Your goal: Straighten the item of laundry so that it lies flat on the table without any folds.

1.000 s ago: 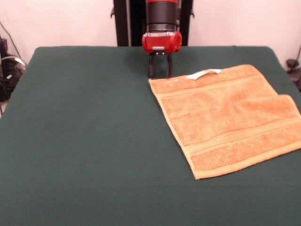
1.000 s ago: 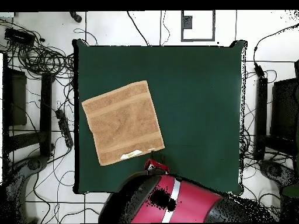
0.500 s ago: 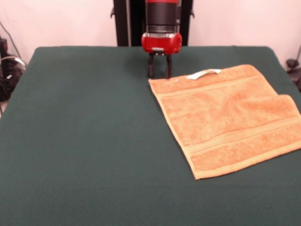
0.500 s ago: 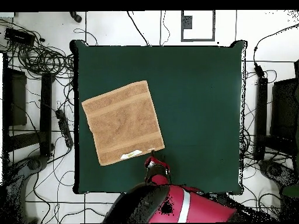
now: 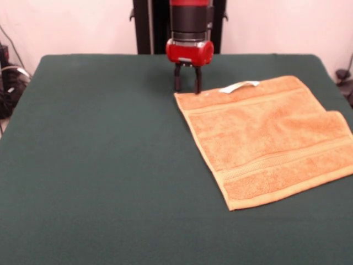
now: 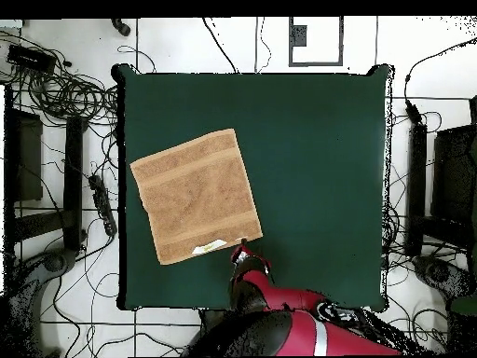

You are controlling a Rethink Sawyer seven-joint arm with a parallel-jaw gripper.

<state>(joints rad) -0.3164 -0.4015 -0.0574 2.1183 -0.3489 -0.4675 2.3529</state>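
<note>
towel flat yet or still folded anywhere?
Spread nearly flat: the towel shows all four corners overhead, with only a slight ripple at its right edge in the front view.

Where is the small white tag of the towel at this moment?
In the front view, the small white tag sits on the far edge of the square tan-orange terry towel, just right of the robot's black tool on the dark green table.

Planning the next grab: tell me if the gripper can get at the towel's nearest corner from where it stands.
Probably yes. The gripper stands open just beside the towel corner by the white tag, with only bare table between them.
</note>
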